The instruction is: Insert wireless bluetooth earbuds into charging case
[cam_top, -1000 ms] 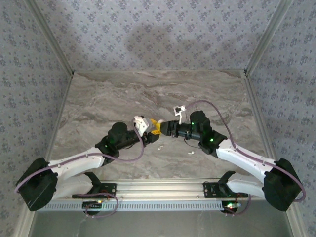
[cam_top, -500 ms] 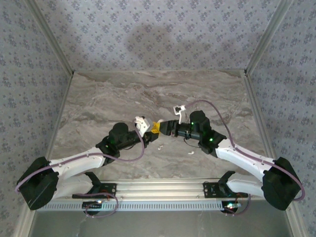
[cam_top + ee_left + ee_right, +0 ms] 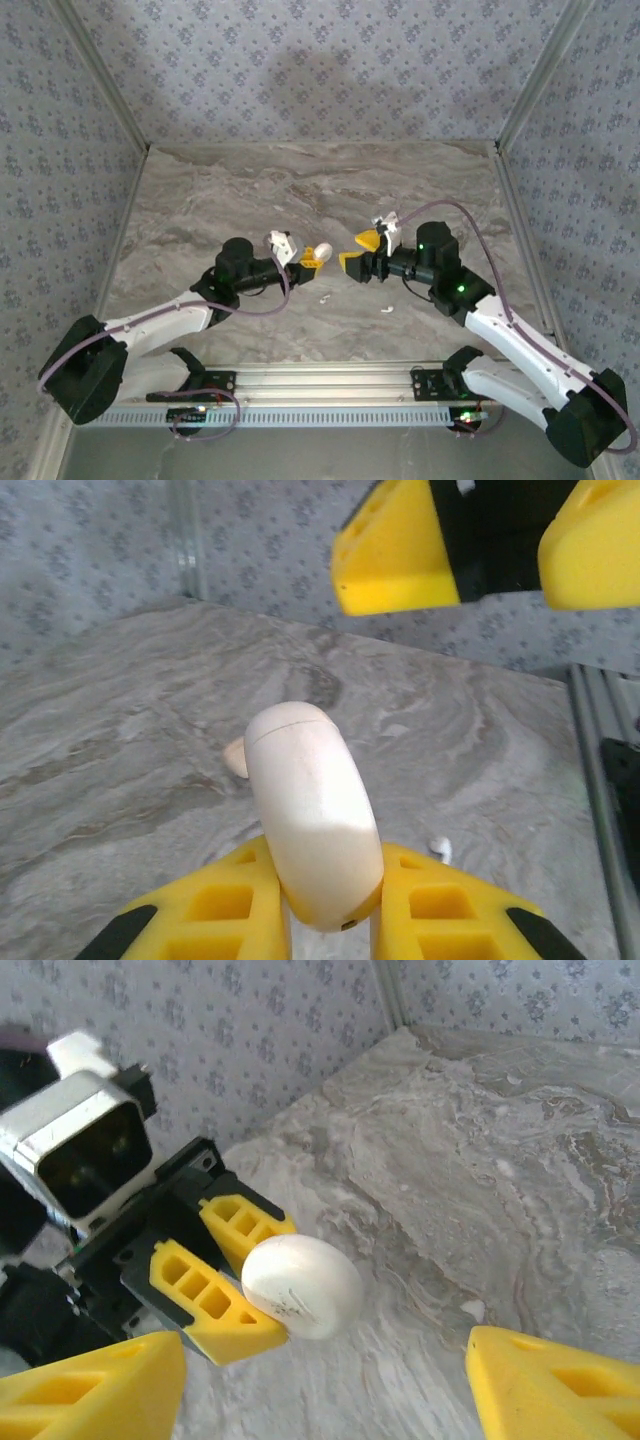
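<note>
Left wrist: yellow, latticed left jaws pinch the smooth, rounded, cream charging case between them; right jaws stand wide, facing it.

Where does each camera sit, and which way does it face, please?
Top external: fixed above and behind the bases, looking down on the table; left arm and right arm show, left hand shut on the charging case, right hand open opposite.
Left wrist: on the left arm, facing past the case toward the right hand; own yellow fingers at the bottom.
Right wrist: on the right arm, facing the left hand; own fingertips in the lower corners.
Shared: both wrist views see the case.
</note>
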You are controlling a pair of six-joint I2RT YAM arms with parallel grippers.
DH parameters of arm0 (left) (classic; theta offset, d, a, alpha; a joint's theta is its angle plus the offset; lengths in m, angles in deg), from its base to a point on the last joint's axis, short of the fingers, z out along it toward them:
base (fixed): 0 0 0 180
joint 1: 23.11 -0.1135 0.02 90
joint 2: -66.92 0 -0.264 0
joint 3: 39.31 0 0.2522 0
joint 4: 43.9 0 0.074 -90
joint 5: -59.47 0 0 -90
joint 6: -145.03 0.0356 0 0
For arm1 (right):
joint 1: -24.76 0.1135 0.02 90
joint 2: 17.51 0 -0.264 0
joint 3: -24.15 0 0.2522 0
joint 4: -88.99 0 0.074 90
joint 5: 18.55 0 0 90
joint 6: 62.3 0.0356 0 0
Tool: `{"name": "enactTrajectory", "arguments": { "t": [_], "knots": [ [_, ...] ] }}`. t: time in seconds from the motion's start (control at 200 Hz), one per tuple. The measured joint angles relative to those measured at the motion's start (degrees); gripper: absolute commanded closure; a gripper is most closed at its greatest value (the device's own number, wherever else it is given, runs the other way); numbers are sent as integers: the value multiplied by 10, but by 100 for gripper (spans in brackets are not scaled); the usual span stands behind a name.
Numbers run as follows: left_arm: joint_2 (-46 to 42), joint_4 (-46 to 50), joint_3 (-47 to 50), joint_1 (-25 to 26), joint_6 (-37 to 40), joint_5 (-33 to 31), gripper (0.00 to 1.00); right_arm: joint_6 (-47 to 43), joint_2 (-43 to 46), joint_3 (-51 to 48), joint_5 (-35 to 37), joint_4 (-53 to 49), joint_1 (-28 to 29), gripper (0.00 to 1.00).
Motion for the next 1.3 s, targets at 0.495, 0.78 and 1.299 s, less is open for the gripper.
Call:
{"name": "enactTrajectory", "arguments": {
  "t": [0.495,0.78,1.299],
  "knots": [
    [-3,9,-26,-1,38,124,82,-428,-18,75,-180,-220,-62,41],
    [-14,12,-26,-1,56,159,82,-504,-94,133,-207,-279,-59,41],
    [-16,27,-34,-1,61,173,82,-560,-190,196,-327,-309,-41,59]
  ]
}}
